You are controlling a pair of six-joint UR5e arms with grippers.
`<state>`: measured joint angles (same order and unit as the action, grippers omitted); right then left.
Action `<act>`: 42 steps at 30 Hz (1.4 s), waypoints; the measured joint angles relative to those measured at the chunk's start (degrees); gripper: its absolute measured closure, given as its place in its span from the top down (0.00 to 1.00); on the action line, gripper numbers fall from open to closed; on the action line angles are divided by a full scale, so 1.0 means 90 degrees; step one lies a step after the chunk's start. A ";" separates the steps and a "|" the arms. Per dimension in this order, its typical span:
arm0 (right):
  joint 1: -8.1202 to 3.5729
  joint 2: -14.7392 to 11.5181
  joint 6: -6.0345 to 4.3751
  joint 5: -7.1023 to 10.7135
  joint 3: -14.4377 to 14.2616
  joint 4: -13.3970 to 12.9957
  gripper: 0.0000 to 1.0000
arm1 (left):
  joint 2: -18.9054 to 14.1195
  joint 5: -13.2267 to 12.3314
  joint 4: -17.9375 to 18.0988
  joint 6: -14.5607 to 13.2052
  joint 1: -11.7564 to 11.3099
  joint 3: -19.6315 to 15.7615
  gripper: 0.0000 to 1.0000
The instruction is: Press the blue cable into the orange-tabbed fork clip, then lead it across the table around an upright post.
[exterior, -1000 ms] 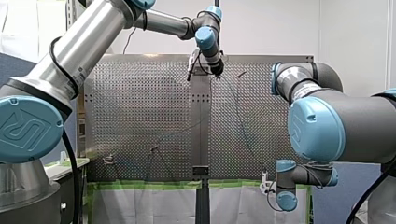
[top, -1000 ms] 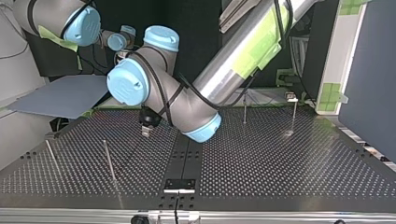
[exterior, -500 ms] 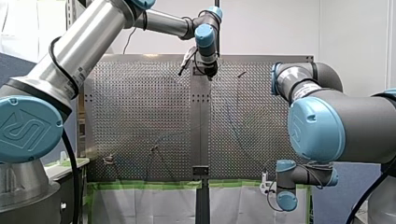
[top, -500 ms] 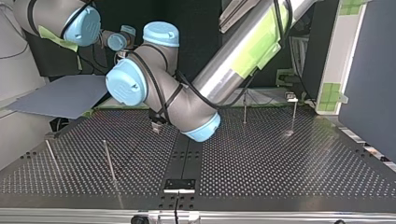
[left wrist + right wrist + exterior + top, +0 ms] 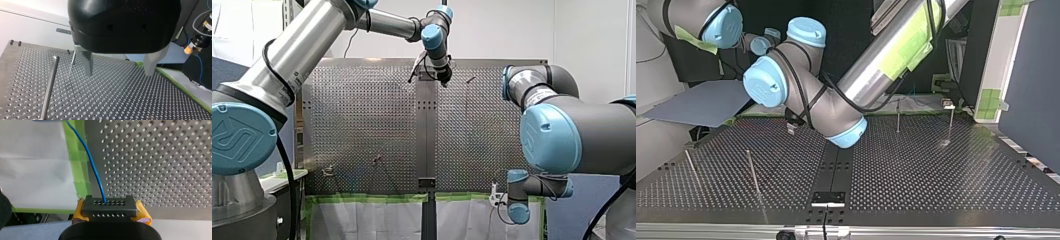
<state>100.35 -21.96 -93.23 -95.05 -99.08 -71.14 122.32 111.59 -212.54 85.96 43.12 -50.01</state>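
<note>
**Left arm.** My left gripper holds its metal fingers wide apart with nothing between them, above the bare perforated table. In the front view it hangs at 12 o'clock, over the table's far edge. Compared with a second ago it has swung slightly toward the middle and back again. The thin dark line that then ran from it down toward 5 o'clock no longer shows. Judgement: this arm carries no cable now. I cannot tell whether it let go or the strand simply lies too flat to see.

**Cable.** The blue cable is at my right gripper, which sits at the front view's 5 o'clock, at the near edge. The cable comes out of the middle of the gripper's black block, between the yellow pads closed in on it. From there it runs ahead over the green tape.

**Fixtures.** The orange-tabbed fork clip is not identified in any view. No cable is seen around any upright post.

**Judgement.** Both steps appear outstanding, and control of the cable now rests on the right arm's grip alone.
</note>
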 joint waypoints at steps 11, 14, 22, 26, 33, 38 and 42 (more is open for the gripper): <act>0.0104 -0.0727 -0.0002 0.0347 -0.0223 0.0544 0.00 | 0.0001 0.0050 0.0166 0.0083 -0.0017 0.0001 1.00; 0.0136 -0.0942 -0.0005 0.0398 -0.0225 0.0759 0.00 | 0.0001 0.0054 0.0198 0.0128 -0.0026 0.0002 1.00; 0.0186 -0.1491 -0.0207 0.0441 -0.0222 0.1305 0.00 | -0.0003 0.0327 0.0385 0.0289 -0.0042 0.0003 1.00; 0.0192 -0.1739 -0.0434 0.0450 -0.0213 0.1555 0.00 | -0.0002 0.0453 0.0444 0.0343 -0.0042 0.0003 1.00; 0.0200 -0.2215 -0.0600 0.0465 -0.0210 0.2031 0.00 | -0.0003 0.0505 0.0640 0.0515 -0.0014 -0.0004 1.00; 0.0181 -0.2567 -0.0587 0.0467 -0.0211 0.2383 0.00 | -0.0002 0.0583 0.0791 0.0571 -0.0006 -0.0004 1.00; 0.0167 -0.2816 -0.0575 0.0464 -0.0215 0.2632 0.00 | -0.0004 0.0681 0.1001 0.0646 -0.0003 -0.0118 1.00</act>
<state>101.85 -47.30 -98.41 -90.87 -101.01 -47.45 122.29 117.72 -203.53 91.77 43.09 -51.07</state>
